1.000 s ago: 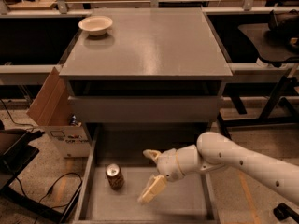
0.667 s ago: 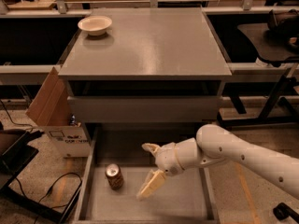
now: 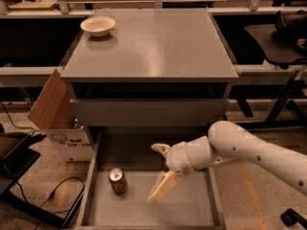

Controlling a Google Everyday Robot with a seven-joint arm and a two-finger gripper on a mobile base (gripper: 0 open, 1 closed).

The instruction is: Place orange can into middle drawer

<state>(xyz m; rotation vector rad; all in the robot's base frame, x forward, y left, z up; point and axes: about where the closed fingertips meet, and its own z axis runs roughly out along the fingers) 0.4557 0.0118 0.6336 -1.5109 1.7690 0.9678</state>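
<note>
The orange can (image 3: 117,181) stands upright on the floor of the open middle drawer (image 3: 192,210), near its left wall. My gripper (image 3: 159,172) hangs over the drawer floor to the right of the can, apart from it. Its fingers are spread wide, one cream finger (image 3: 162,187) pointing down-left and the other (image 3: 160,148) up-left, with nothing between them. The white arm reaches in from the right.
A shallow white bowl (image 3: 98,26) sits at the back left of the grey cabinet top (image 3: 158,47). A closed drawer front (image 3: 148,111) lies above the open drawer. A cardboard box (image 3: 60,121) stands left of the cabinet; cables lie on the floor at left.
My gripper has risen slightly, staying open. The can has not moved.
</note>
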